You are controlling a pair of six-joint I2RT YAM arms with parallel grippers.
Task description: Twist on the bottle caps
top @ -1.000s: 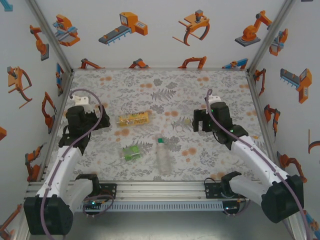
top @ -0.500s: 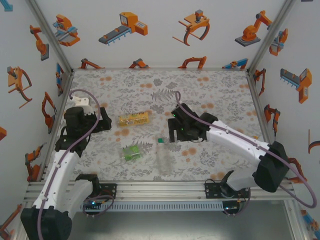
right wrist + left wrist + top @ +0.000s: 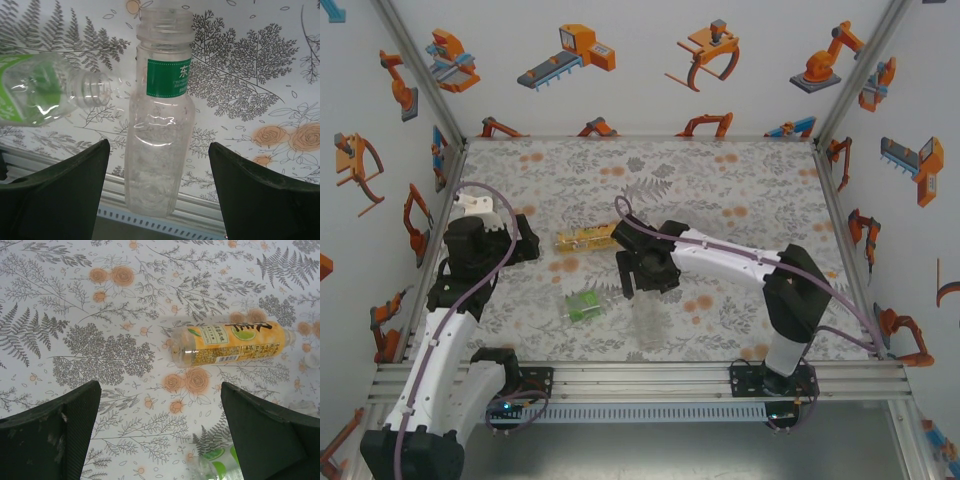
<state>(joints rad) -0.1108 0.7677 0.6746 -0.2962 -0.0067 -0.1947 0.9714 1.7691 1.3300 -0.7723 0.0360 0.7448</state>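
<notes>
Bottle axis: clear bottle (image 3: 157, 165) lies near-to-far, mouth far, between fingers of right gripper (image 3: 159, 147).
Grip: open, astride, holding nothing.

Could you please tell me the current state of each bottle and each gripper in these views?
clear bottle: lying on its side, uncapped.
green-labelled bottle: lying on its side, uncapped.
yellow bottle: lying on its side; cap cannot be told.
left gripper: open, holding nothing.
right gripper: open, fingers either side of the clear bottle, not touching it.
</notes>
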